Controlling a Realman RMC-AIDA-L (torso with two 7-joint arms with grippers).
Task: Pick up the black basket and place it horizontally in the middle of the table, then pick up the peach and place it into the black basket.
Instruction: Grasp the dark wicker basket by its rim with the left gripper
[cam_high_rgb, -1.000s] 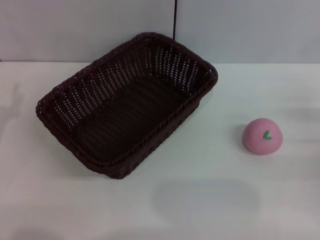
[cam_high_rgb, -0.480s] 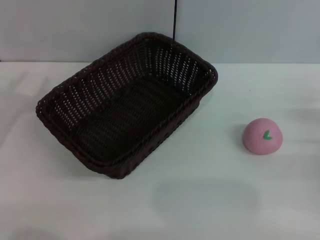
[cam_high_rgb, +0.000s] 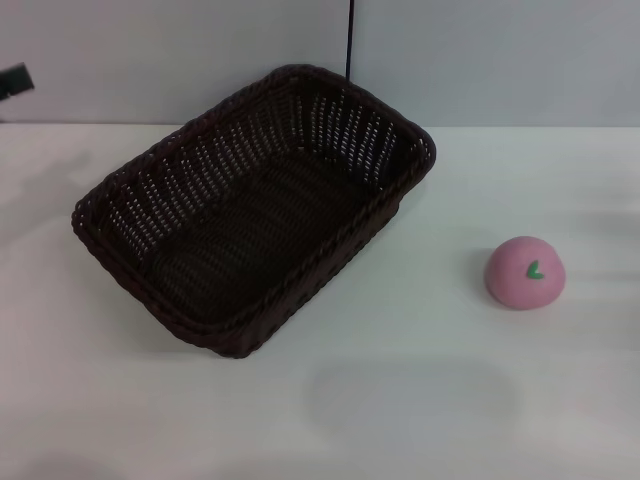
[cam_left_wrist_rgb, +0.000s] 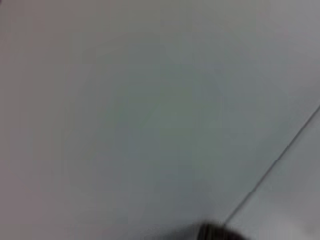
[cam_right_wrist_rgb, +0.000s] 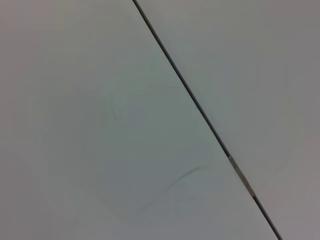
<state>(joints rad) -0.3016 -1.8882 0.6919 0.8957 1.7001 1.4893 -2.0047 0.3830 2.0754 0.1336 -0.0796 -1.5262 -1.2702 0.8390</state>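
Observation:
The black basket (cam_high_rgb: 250, 230) lies empty on the white table (cam_high_rgb: 400, 400), left of centre in the head view, turned diagonally with one corner toward the back wall. The pink peach (cam_high_rgb: 526, 272) with its green leaf mark sits on the table to the right, well apart from the basket. A small dark part of my left gripper (cam_high_rgb: 14, 80) shows at the far left edge, above and behind the table, far from the basket. My right gripper is out of view. Both wrist views show a plain grey surface with a seam.
A grey wall stands behind the table, with a thin dark seam between its panels just behind the basket's far corner. A dark blurred shape (cam_left_wrist_rgb: 220, 232) sits at the edge of the left wrist view.
A dark part of my left arm has come into the head view at the far left edge. The basket and peach have not moved.

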